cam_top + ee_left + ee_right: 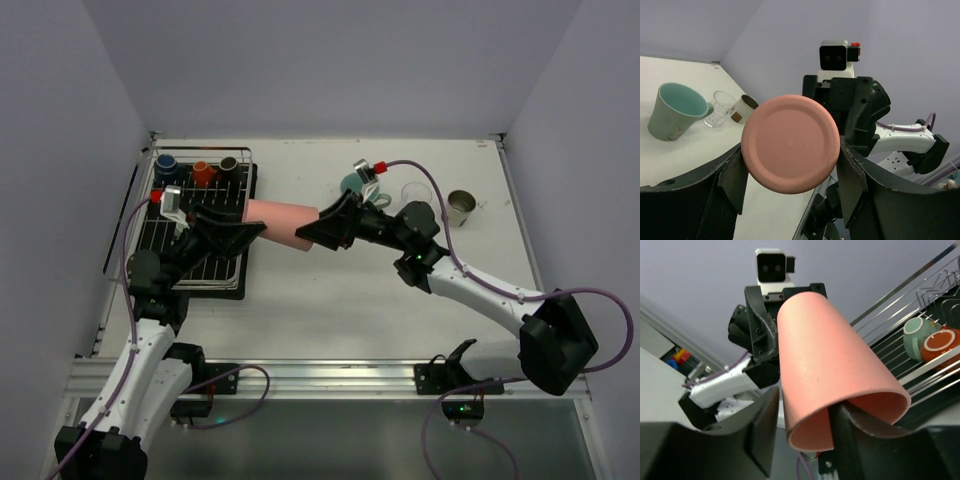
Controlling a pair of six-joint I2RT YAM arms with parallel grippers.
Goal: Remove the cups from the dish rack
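Observation:
A salmon tumbler [285,222] hangs level above the table between both arms. My left gripper [240,232] is shut on its base end; in the left wrist view both fingers press the round base [790,143]. My right gripper [330,228] is at the mouth, open. One finger [847,432] sits inside the tumbler [825,365], and the other [764,425] stands just off the outer wall. The dish rack [215,275] at the left holds blue [166,163], orange [202,172] and black [229,165] cups. A teal mug [917,332] also lies in the rack.
On the table to the right stand a teal mug [352,184], a clear glass [415,193] and a metal cup [461,208], also seen as mug [675,110], glass [720,107] and metal cup [745,107]. Walls close the table on three sides.

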